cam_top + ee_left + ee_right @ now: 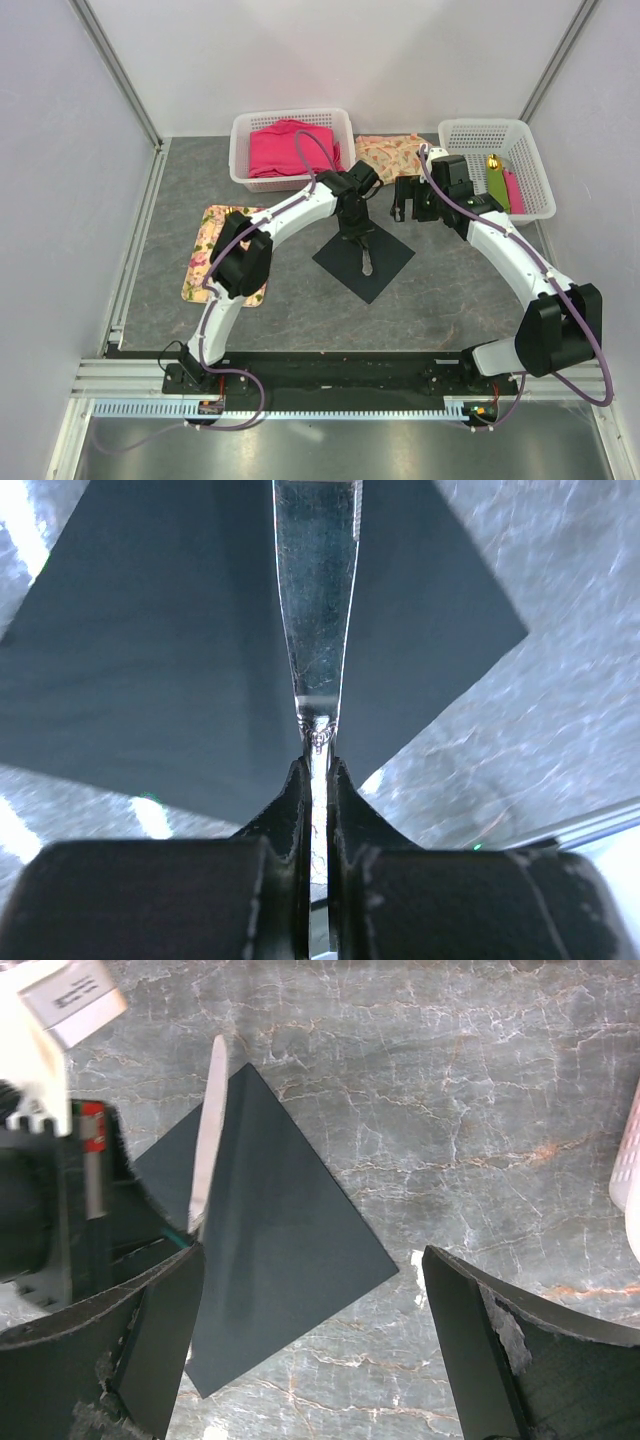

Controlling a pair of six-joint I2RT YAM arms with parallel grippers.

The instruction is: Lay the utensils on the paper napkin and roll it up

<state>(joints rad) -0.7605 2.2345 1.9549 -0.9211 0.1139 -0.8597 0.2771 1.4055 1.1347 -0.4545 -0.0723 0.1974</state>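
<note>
Evidently the placing step is in hand: the left gripper (318, 768) has its jaws pinched together on the handle end of a slim metal utensil (318, 610), whose flat blade reaches out over the middle of the paper napkin (150, 680). That black sheet lies flat on the grey table (450, 290), one corner turned toward the arms' bases, with no fold or roll begun. From the overhead view the blade sits above the napkin's centre, but whether its tip already rests on the paper or hangs just over it I cannot tell. The right gripper (312, 1290) hovers past the napkin's far right corner, jaws spread wide and holding nothing. I judge the task to be early, with one piece being delivered and the rolling not started. The next move calls for lowering the utensil until it lies flat across the napkin, then parting the left jaws without dragging the thin sheet. No other loose cutlery shows near the napkin, so where the remaining pieces lie I cannot say.
</note>
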